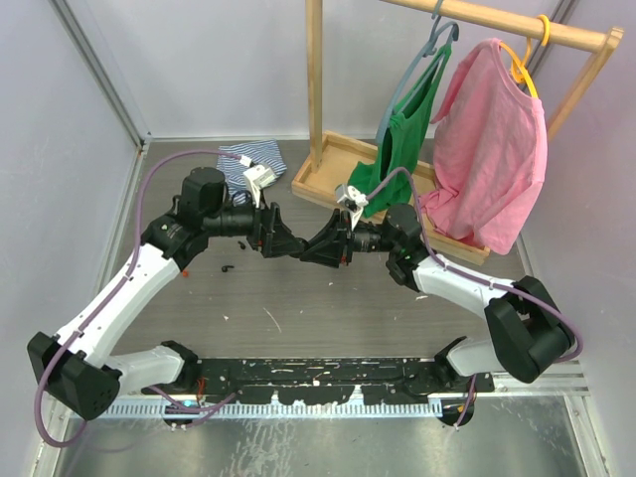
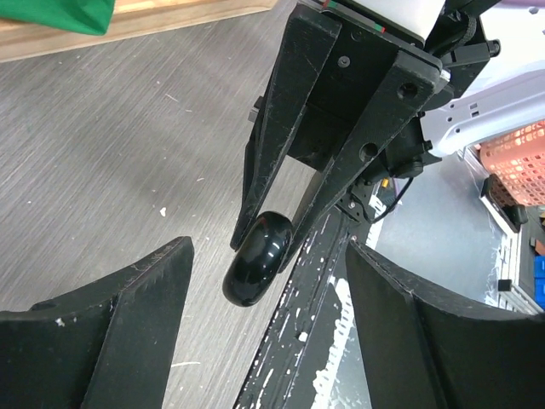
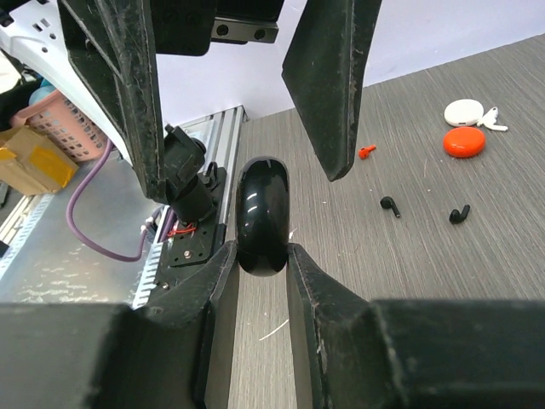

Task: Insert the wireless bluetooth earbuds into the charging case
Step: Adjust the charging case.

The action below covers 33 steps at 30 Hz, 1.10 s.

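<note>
My right gripper (image 3: 260,256) is shut on a glossy black round charging case (image 3: 261,217), held on edge above the table. It also shows in the left wrist view (image 2: 258,258), pinched between the right fingers (image 2: 272,153). My left gripper (image 2: 268,264) is open, its fingers either side of the case without touching it. In the top view both grippers (image 1: 303,244) meet tip to tip at mid-table. Two black earbuds (image 3: 389,205) (image 3: 460,213), an orange earbud (image 3: 366,152) and a white earbud (image 3: 492,123) lie loose on the table.
A white round case (image 3: 464,112) and an orange round case (image 3: 464,142) lie beyond the earbuds. A wooden clothes rack (image 1: 328,169) with a green top (image 1: 407,139) and a pink shirt (image 1: 492,139) stands at the back right. Striped cloth (image 1: 248,159) lies at the back.
</note>
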Available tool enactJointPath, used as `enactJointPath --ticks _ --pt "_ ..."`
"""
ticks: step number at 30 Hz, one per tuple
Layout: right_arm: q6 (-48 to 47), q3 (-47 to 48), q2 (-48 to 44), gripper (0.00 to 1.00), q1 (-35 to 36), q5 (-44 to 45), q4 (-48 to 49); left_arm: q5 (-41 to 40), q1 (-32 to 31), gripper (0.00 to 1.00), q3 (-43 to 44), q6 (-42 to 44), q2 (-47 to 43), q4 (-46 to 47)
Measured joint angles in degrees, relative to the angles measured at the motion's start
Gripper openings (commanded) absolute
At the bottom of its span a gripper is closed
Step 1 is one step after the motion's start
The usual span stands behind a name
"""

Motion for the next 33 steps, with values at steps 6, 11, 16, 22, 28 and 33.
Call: enactJointPath --ticks 6,11,16,22,28,33 --pt "0.22 0.68 0.00 0.03 0.00 -0.83 -0.13 1.90 0.17 0.67 -0.57 0.24 0.74 0.59" --pt "0.83 0.76 0.02 0.04 0.00 -1.53 -0.17 3.52 0.31 0.58 -0.92 0.46 1.99 1.44" --pt "1.14 0.83 0.04 0.04 0.00 -1.92 -0.20 4.48 0.42 0.51 -1.14 0.87 2.19 1.86" --pt "1.38 1.11 0.04 0.08 -0.04 -2.21 -0.39 5.05 0.63 0.36 -1.64 1.05 2.16 2.56" --pt "2.25 1.14 0.28 0.29 -0.02 -2.34 -0.39 5.33 0.61 0.23 -2.43 1.11 1.33 3.56" --pt "2.58 1.07 0.26 0.52 0.00 -1.95 0.26 4.04 0.59 0.18 -3.87 1.07 -0.57 5.09"
